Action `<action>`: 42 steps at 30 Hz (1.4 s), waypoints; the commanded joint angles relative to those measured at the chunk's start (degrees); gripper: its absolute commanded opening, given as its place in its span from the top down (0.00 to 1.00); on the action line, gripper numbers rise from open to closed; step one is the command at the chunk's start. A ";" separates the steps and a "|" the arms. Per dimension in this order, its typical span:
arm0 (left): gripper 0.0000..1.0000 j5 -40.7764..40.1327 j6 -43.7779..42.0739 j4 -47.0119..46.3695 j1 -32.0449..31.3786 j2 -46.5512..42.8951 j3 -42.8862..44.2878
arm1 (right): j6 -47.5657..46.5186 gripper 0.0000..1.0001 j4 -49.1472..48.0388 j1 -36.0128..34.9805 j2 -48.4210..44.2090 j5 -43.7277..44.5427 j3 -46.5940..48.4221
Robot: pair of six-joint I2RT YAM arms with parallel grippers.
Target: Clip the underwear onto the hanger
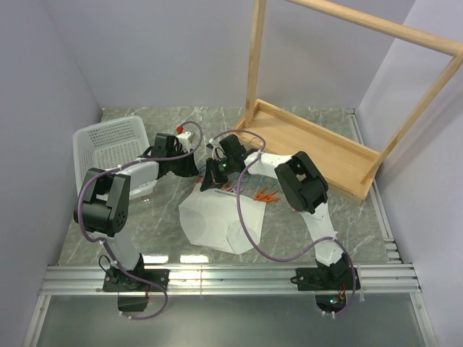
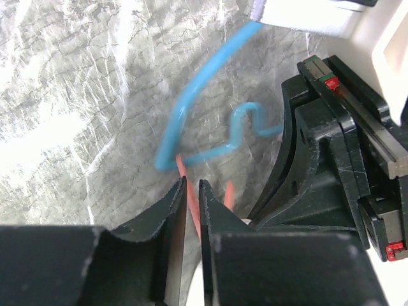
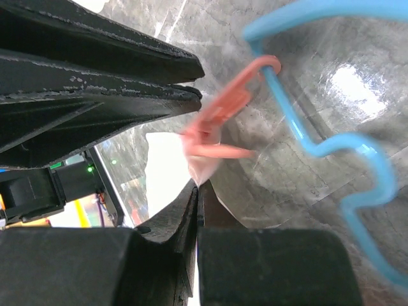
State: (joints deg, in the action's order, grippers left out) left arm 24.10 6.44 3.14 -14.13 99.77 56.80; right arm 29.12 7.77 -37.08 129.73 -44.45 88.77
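The white underwear (image 1: 219, 221) lies flat on the marble table in front of both grippers. In the left wrist view, the teal-blue hanger (image 2: 191, 105) arches above the table, and my left gripper (image 2: 192, 183) is shut on one of its orange-red clips (image 2: 193, 210). In the right wrist view, my right gripper (image 3: 199, 183) is shut on an edge of the white cloth (image 3: 205, 167), right under the orange-red clip (image 3: 224, 109) that hangs from the hanger (image 3: 319, 143). In the top view, the left gripper (image 1: 197, 172) and right gripper (image 1: 215, 179) meet tip to tip at the underwear's far edge.
A white perforated basket (image 1: 108, 144) stands at the back left beside the left arm. A big wooden rack frame (image 1: 318, 148) stands at the back right. Loose orange clips (image 1: 265, 195) lie right of the underwear, near the right arm's elbow.
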 commanded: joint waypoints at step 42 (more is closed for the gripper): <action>0.54 18.62 -25.11 11.17 0.43 -27.95 -8.63 | -13.57 0.42 9.01 5.87 -30.40 5.51 -14.93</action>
State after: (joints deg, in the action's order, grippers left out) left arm 38.28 -6.96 10.07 -10.00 74.02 49.71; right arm 18.13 13.78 -33.87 103.96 -39.86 76.75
